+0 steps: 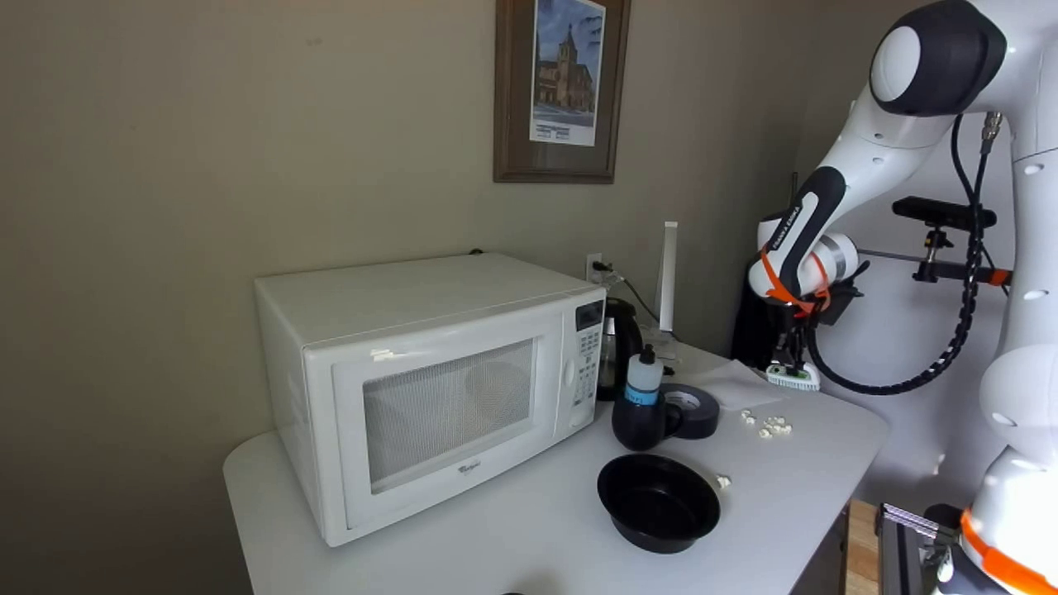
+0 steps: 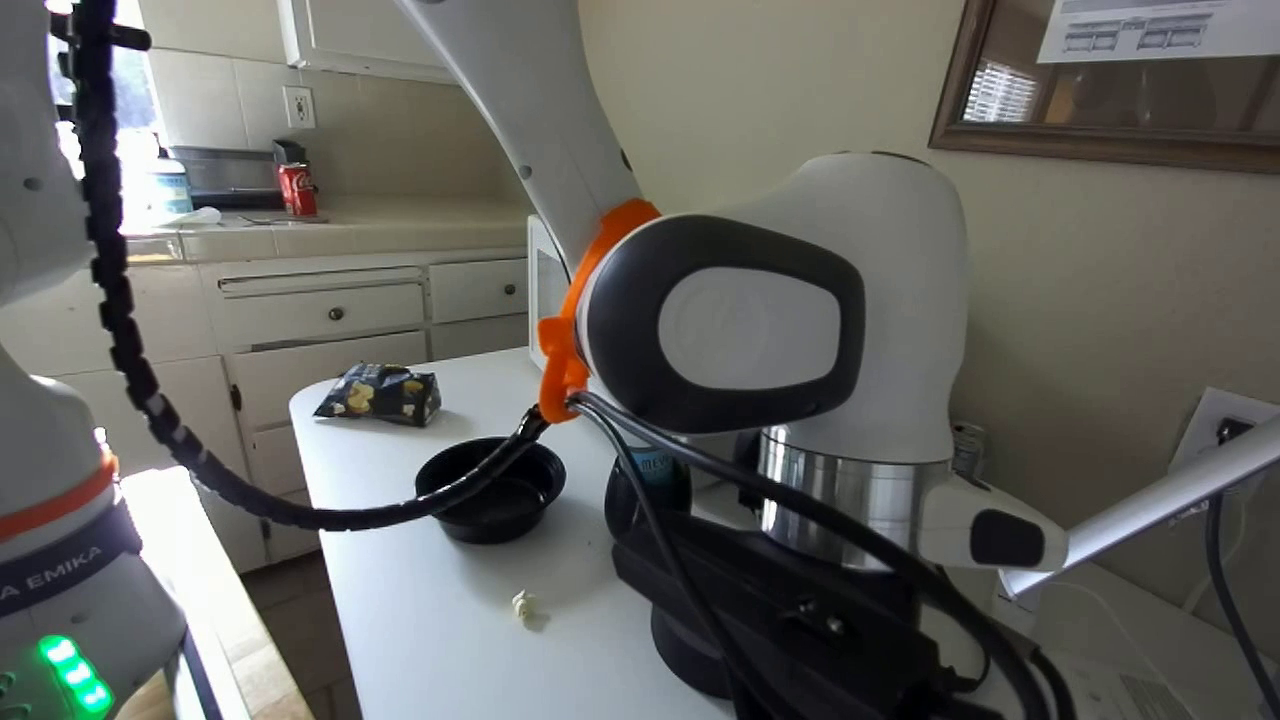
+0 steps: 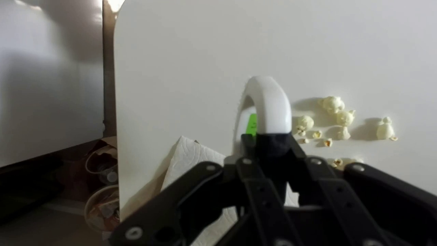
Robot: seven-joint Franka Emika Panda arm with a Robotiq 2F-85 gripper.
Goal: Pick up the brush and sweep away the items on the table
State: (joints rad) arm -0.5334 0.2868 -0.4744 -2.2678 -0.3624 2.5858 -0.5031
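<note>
The brush (image 1: 793,377) has a white looped handle, a green label and pale bristles; its white loop shows in the wrist view (image 3: 273,112). My gripper (image 3: 271,147) is shut on the dark part of the brush handle. The brush is at the far end of the white table (image 1: 512,529); I cannot tell if its bristles touch the top. Several popcorn pieces (image 3: 344,118) lie right of the brush in the wrist view, and in an exterior view (image 1: 775,426). A single piece (image 2: 523,605) lies near the black bowl. The arm hides the brush in an exterior view.
A black bowl (image 1: 659,504), a dark mug (image 1: 636,426) with a bottle, a roll of tape (image 1: 694,409) and a white microwave (image 1: 446,397) stand on the table. A paper towel (image 3: 191,150) lies beside the gripper. A snack bag (image 2: 380,395) lies at one end.
</note>
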